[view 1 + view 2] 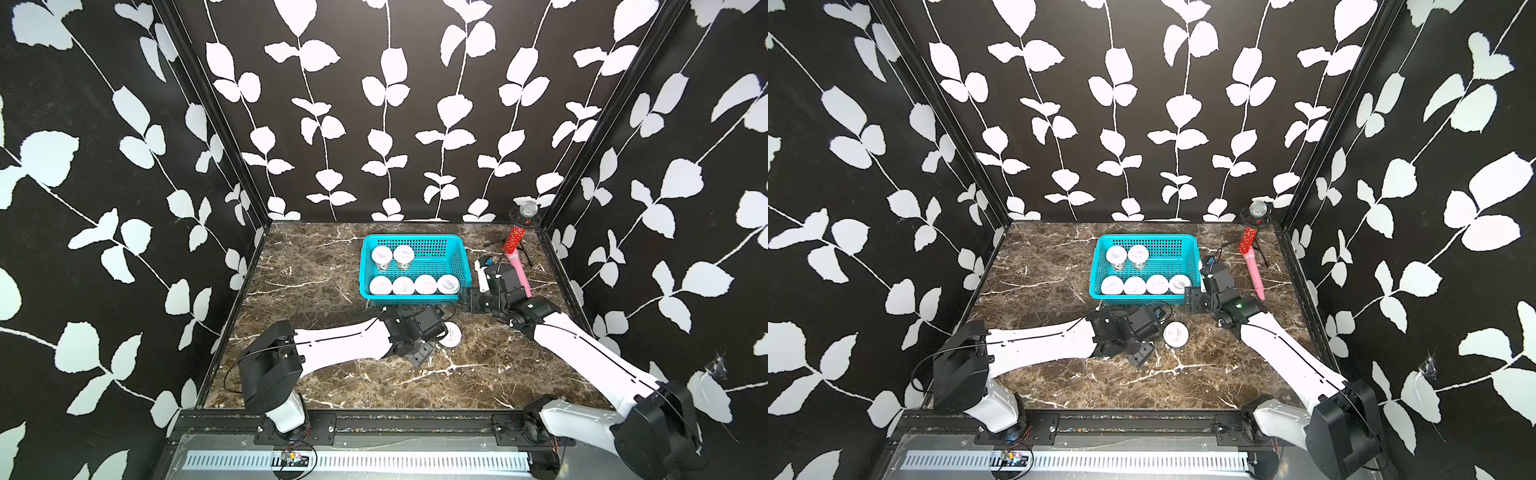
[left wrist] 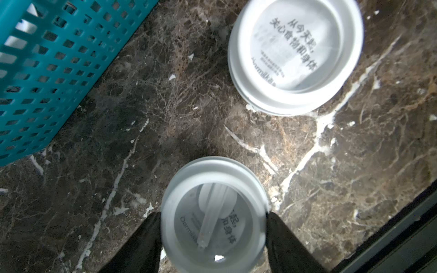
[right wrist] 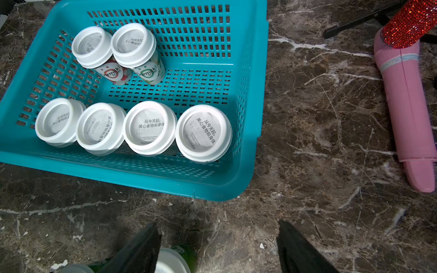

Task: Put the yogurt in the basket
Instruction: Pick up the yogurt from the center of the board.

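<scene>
Yogurt cup [image 2: 214,186] marked "Oarmilk" — left gripper [image 2: 214,214] clasps it | right gripper [image 3: 218,227] wide, empty

Both top views: high at 6 o'clock, facing 12, whole table [image 1: 374,374]. Wrist views: close, downward, sharing basket [image 2: 47,71].

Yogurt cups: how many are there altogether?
8 yogurt cups. Six stand in the basket: four in the near row, two behind. Two stand on the table: one in the left gripper, one beside it. None looks hidden.
</scene>
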Controlling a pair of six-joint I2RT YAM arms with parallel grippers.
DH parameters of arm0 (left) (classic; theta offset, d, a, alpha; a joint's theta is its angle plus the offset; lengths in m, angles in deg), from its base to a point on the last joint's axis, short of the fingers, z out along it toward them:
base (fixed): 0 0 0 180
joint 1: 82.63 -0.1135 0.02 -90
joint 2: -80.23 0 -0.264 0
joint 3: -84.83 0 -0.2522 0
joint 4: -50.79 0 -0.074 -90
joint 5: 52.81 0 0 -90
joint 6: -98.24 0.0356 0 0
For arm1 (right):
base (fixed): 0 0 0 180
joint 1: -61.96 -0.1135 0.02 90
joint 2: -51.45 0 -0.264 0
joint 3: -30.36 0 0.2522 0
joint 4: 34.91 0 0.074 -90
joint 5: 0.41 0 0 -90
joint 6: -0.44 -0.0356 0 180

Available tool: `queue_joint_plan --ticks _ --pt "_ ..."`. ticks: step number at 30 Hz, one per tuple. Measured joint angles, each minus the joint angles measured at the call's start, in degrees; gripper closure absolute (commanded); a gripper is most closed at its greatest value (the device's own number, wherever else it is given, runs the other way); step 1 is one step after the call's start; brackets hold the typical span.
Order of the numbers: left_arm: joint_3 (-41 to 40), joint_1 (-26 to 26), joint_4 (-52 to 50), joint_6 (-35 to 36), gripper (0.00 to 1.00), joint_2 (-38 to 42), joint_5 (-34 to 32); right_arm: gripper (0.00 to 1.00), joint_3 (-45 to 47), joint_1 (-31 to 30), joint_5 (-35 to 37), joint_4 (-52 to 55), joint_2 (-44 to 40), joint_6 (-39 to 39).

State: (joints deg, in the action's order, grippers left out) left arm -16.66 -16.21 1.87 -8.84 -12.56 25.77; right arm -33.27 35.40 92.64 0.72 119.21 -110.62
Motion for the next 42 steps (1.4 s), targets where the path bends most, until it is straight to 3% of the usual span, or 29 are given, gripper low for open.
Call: queue_joint_plan --ticks 10,19,28,35,42 --pt "-1.22 0.04 1.7 -0.11 0.42 0.87 -0.48 0.23 -0.02 0.15 -0.02 0.11 1.31 0.04" --pt "-2.71 0.04 2.21 -0.31 0.42 3.06 -2.91 0.26 -4.22 4.48 -1.99 2.43 6.58 1.66" --pt "-1.95 -1.36 1.97 -0.31 0.43 6.47 -4.09 0.4 -13.97 9.44 -6.38 2.6 17.03 4.79" --pt "-1.95 -5.73 1.66 0.0 0.43 11.37 -3.85 0.5 -22.8 11.37 -7.87 2.78 26.88 6.45" --pt "-0.11 -8.61 0.81 1.66 0.43 13.77 -3.39 0.55 -28.57 11.76 -8.24 3.72 33.14 7.56"
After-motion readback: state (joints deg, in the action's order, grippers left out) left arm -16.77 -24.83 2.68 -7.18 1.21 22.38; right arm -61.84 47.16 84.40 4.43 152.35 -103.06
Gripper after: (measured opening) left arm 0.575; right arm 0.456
